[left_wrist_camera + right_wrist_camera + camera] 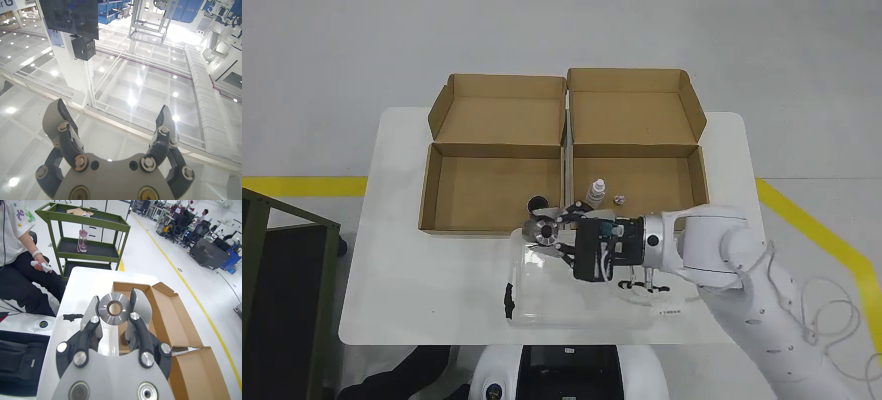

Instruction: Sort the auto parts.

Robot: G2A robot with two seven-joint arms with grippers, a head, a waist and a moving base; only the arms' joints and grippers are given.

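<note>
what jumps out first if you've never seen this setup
The shiny metal ring clamped in the right end effector, held by the front edge of the left cardboard box. Next, that box and the right cardboard box stand open side by side on the white table, a small white bottle in the right one.

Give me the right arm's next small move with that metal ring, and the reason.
Probably ease the right gripper forward over the near wall of the left cardboard box, before opening. It is shut on the metal ring, which hangs right at that wall in the top view. A dark round part already lies just beyond in that box, so the ring likely belongs there.
</note>
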